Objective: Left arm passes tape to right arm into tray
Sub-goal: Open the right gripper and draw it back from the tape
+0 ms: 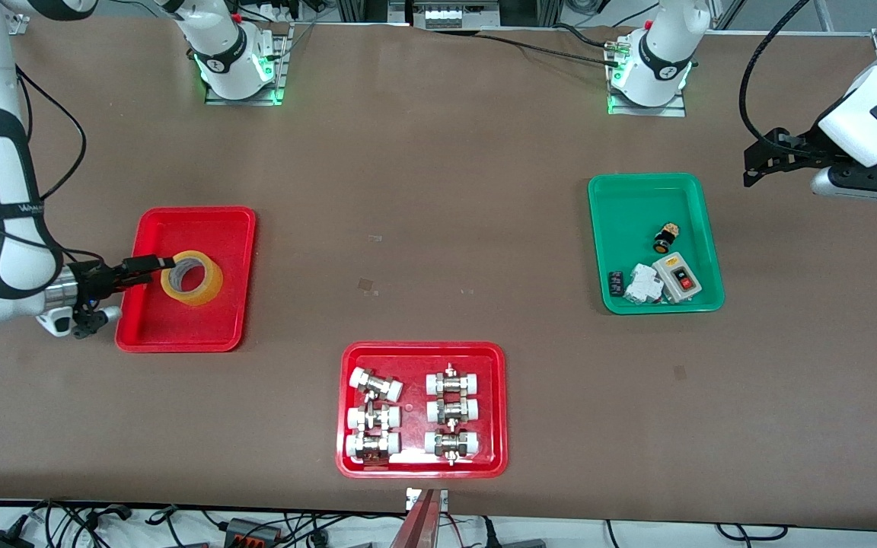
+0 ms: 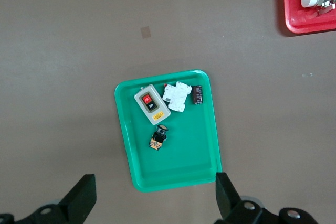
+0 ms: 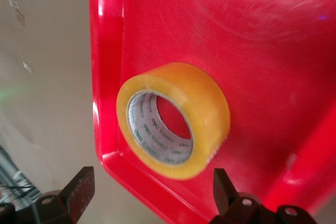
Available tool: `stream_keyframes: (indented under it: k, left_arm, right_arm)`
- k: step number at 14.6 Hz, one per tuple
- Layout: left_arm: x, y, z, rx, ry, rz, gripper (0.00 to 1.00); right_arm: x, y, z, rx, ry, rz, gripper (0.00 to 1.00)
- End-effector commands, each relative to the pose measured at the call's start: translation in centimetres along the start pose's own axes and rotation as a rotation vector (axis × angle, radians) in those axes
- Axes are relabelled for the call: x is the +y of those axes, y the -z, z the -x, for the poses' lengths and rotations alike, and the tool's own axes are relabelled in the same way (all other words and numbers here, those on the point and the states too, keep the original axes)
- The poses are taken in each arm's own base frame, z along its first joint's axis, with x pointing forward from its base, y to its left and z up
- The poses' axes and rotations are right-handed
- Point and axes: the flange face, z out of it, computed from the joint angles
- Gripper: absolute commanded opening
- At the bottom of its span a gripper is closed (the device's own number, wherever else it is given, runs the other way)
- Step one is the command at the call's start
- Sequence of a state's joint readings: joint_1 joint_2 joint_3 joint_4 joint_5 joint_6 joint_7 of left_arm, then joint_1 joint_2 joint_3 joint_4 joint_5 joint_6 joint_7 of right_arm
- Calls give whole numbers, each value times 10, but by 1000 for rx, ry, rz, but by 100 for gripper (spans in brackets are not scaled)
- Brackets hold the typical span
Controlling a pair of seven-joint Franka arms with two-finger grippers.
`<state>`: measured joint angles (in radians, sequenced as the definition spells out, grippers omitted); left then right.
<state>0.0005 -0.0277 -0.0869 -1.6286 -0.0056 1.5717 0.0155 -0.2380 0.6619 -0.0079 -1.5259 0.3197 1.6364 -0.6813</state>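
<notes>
The tape (image 1: pixel 210 288), a yellow roll with a white core, rests in the plain red tray (image 1: pixel 202 224) at the right arm's end of the table. My right gripper (image 1: pixel 134 278) is open at the tray's edge, low beside the roll, and holds nothing. In the right wrist view the tape (image 3: pixel 205 108) lies in the tray (image 3: pixel 262 35) just ahead of my open right gripper (image 3: pixel 152 182), apart from both fingers. My left gripper (image 1: pixel 751 164) is open and empty, raised near the green tray at the left arm's end, also shown in the left wrist view (image 2: pixel 155 187).
A green tray (image 1: pixel 636 198) with a switch box (image 1: pixel 677 278) and small electrical parts lies toward the left arm's end; it also shows in the left wrist view (image 2: pixel 178 171). A red tray (image 1: pixel 423 352) with several metal fittings lies near the front edge.
</notes>
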Motion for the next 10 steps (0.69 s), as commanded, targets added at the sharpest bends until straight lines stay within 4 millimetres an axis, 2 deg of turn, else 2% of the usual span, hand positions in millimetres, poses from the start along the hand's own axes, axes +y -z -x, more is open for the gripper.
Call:
stream_keyframes:
  k: [1, 3, 4, 7, 9, 10]
  left_arm:
    - [-1, 3, -1, -5, 5, -9, 100]
    - [0, 2, -2, -5, 27, -8, 100]
    - [-1, 3, -2, -3, 18, -8, 100]
    - [-2, 2, -2, -5, 21, -8, 100]
    - [-2, 2, -2, -5, 19, -8, 100]
    - [-1, 2, -2, -5, 19, -8, 100]
  right_arm:
    - [-29, 61, 19, 50, -46, 87, 100]
    - [-53, 92, 16, 70, -141, 177, 100]
    - [-73, 106, 12, 85, -175, 210, 100]
    - [-146, 128, -12, 95, -264, 297, 100]
    - [-181, 147, -14, 103, -343, 306, 100]
    - [-191, 154, -12, 101, -359, 310, 100]
